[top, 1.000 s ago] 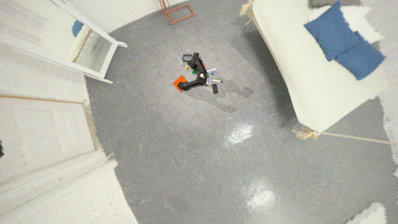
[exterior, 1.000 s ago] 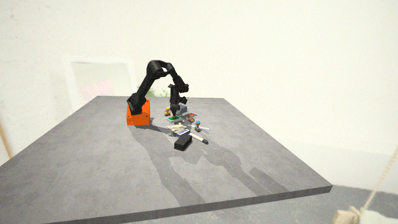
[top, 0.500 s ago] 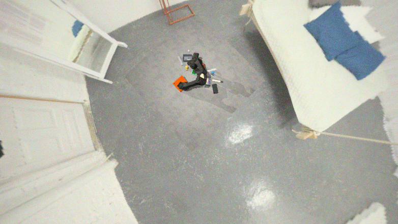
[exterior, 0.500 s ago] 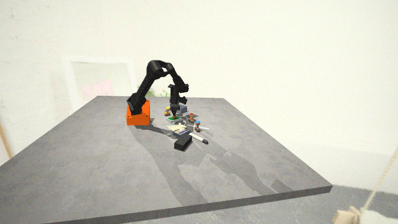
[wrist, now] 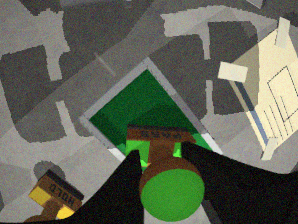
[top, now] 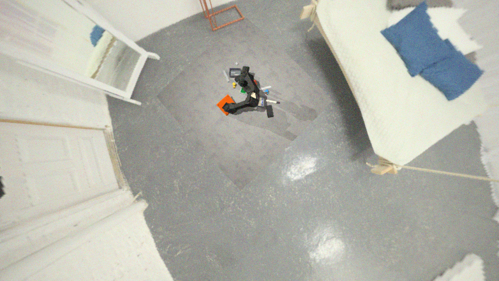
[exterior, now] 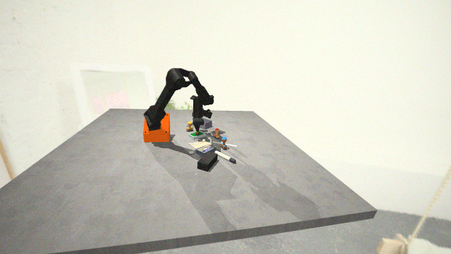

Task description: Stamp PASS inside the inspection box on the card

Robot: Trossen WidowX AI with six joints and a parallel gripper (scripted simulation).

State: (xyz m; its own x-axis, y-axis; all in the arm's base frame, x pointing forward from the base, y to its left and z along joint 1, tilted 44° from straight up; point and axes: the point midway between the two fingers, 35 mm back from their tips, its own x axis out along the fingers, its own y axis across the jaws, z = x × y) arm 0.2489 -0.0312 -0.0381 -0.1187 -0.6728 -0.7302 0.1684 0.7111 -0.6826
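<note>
My gripper [exterior: 196, 130] [wrist: 160, 152] is shut on the PASS stamp [wrist: 172, 195], which has a green round knob and a brown body. The stamp is upright over the near part of the green ink pad [top: 242, 91] [exterior: 194, 135] [wrist: 145, 95]. It is on or just above the pad; contact is hidden by its body. The cream card [exterior: 196, 145] [wrist: 280, 55] lies to the right of the pad in the wrist view, held by pale tabs. Its inspection box [wrist: 275, 101] is a thin dark outline; the part in view looks blank.
The yellow HOLD stamp [exterior: 189, 127] [wrist: 55, 195] stands beside the pad. A red-knobbed stamp [exterior: 217, 133] and a blue-knobbed stamp [exterior: 224, 144] stand opposite. A marker [exterior: 224, 156], a black block [exterior: 207, 162] and a grey box [exterior: 206, 123] are also near.
</note>
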